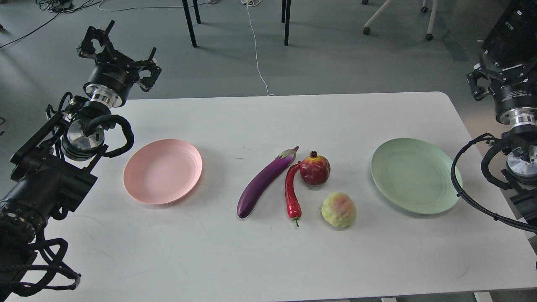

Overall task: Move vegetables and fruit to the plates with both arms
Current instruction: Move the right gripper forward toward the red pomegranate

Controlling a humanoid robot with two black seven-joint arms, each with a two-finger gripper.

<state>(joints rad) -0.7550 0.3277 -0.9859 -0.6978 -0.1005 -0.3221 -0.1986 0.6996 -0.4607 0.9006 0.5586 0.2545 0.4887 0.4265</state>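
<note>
Four items lie together at the middle of the white table [251, 260]. The purple eggplant [262, 182] lies on a slant, with the red chili [291, 193] just to its right. The dark-red pomegranate [315, 169] touches the chili's upper end. In front of them sits the bumpy yellow-green fruit [339, 209]. The pink plate [162, 172] at left and the green plate [415, 176] at right are both bare. My left gripper [123, 52] hovers open and holds nothing, beyond the table's far-left corner. My right gripper [499, 77] is raised off the far-right edge, and its dark fingers merge with the background.
Black chair legs [189, 23] and a white cable [256, 50] are on the grey floor behind the table. A black equipment box [512, 29] stands at the top right. Looped black cables [465, 188] from my right arm hang over the green plate's right rim.
</note>
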